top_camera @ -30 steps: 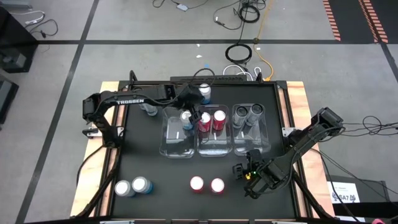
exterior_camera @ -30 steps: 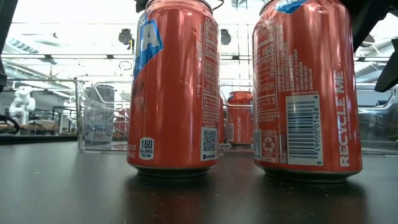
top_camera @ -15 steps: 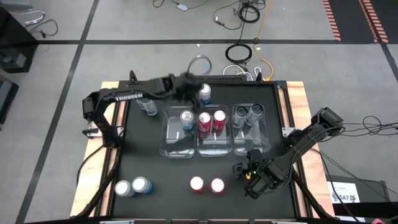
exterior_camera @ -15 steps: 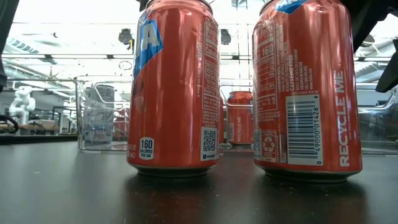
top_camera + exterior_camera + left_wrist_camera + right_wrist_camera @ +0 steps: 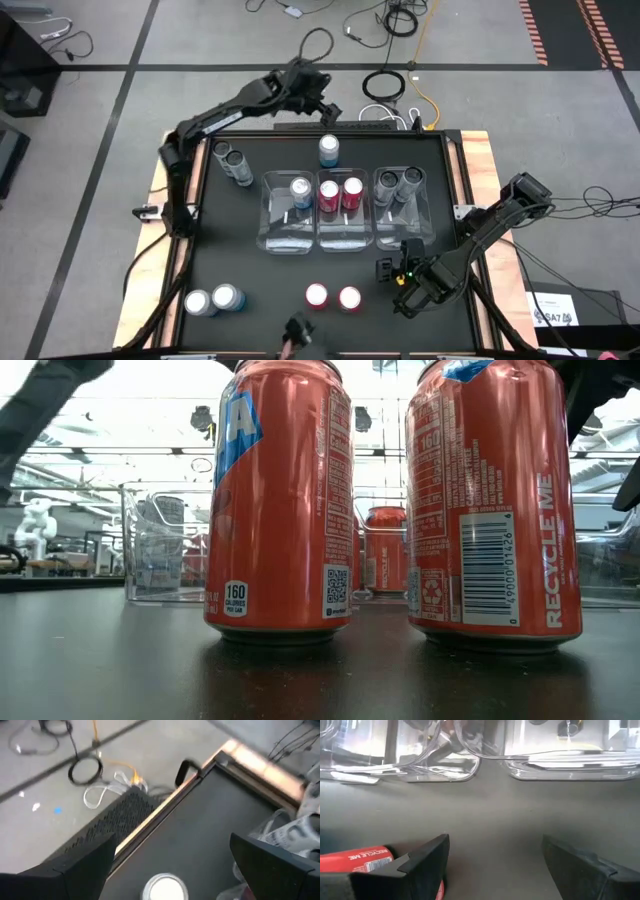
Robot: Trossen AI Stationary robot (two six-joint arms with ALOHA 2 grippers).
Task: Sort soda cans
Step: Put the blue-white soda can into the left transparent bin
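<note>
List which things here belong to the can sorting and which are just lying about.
Job: blue cans, red cans, grey cans, binned cans, lone blue can, bins.
Lying about: floor cables, paper.

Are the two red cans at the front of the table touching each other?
Apart. The low view shows the left red can and the right red can with a clear strip of background between them.

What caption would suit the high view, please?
Left gripper open beyond the table; one blue can and two red cans binned.
</note>
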